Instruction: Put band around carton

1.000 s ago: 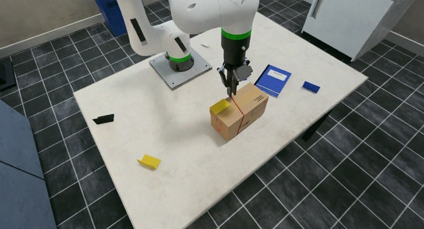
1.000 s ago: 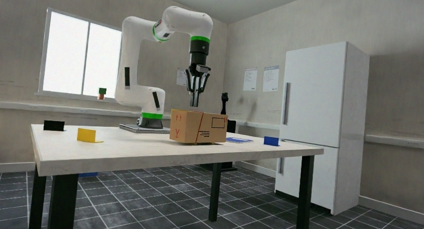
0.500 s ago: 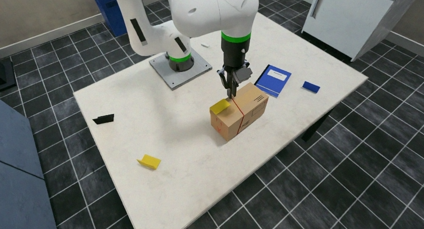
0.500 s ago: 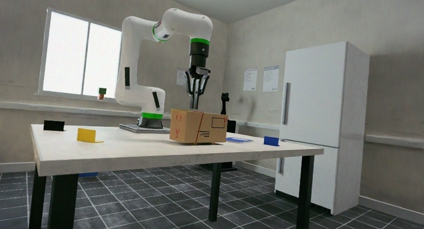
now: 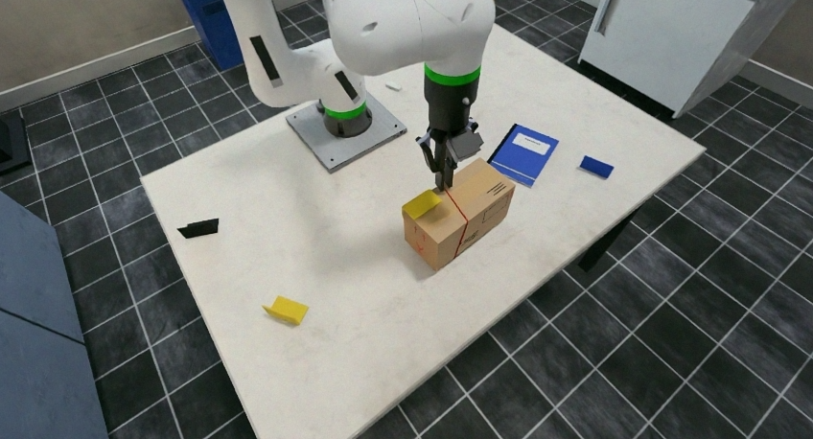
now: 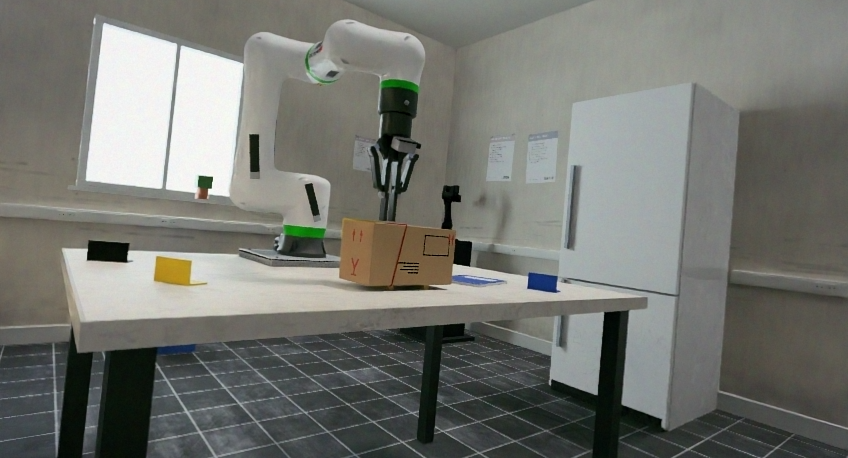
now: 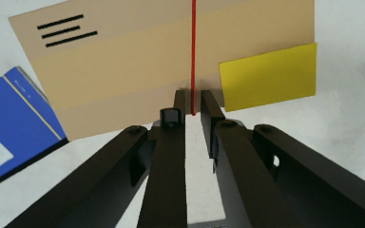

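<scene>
The brown carton (image 5: 481,203) (image 6: 380,254) (image 7: 123,57) sits flat on the white table (image 5: 342,252). A thin red band (image 5: 459,211) (image 6: 399,252) (image 7: 193,47) runs round its middle and looks slanted in the exterior view. A yellow corner guard (image 5: 421,203) (image 7: 267,76) sits on the carton's top corner, beside the band and not under it. My gripper (image 5: 445,185) (image 6: 389,215) (image 7: 192,104) points straight down at the carton's top rear edge. Its fingers are nearly shut, with a narrow gap between the tips. The band line runs into that gap, and I see no pinch on it.
A blue notebook (image 5: 524,152) (image 6: 476,280) (image 7: 13,123) lies right behind the carton. A small blue guard (image 5: 595,166) (image 6: 542,281), a loose yellow guard (image 5: 286,309) (image 6: 172,270) and a black guard (image 5: 199,227) (image 6: 107,251) lie apart on the table. The arm's base (image 5: 345,127) is at the back.
</scene>
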